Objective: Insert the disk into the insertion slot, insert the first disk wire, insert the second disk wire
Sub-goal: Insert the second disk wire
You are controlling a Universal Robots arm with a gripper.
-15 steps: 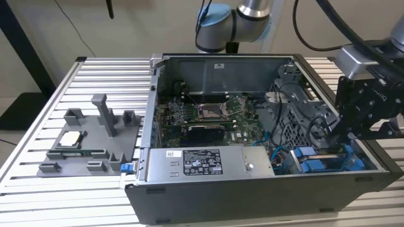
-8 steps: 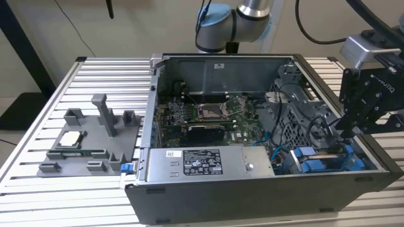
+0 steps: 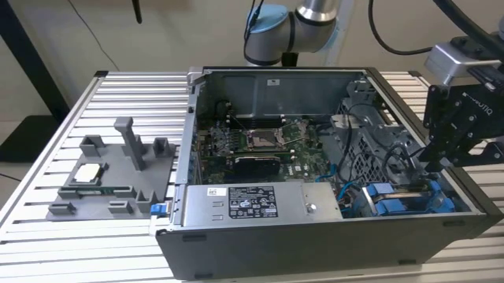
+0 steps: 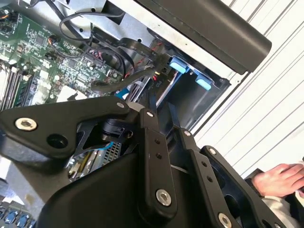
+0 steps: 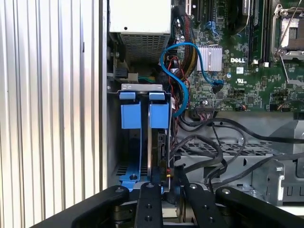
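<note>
Disk (image 5: 159, 118) stands on edge in slot (image 5: 137, 87). Gripper (image 3: 435, 165) hangs close over the bay; whether it is clamped, cannot tell. Black cables (image 5: 209, 142) and blue cable (image 5: 183, 96) crowd alongside. Power supply (image 3: 260, 203) has a white sticker, print too small to make out.

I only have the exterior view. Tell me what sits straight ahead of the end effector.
Observer: In the first wrist view the end effector is lined up with the insertion slot, whose two blue tabs stand side by side.
Operator: Give me the blue cable's run.
Observer: The blue cable loops up from beside the slot and plugs in on the green board, next to a silver heat sink.
Operator: Report anyone near the table.
Observer: In the second wrist view a person's hand is by the slatted table, outside the case.
</note>
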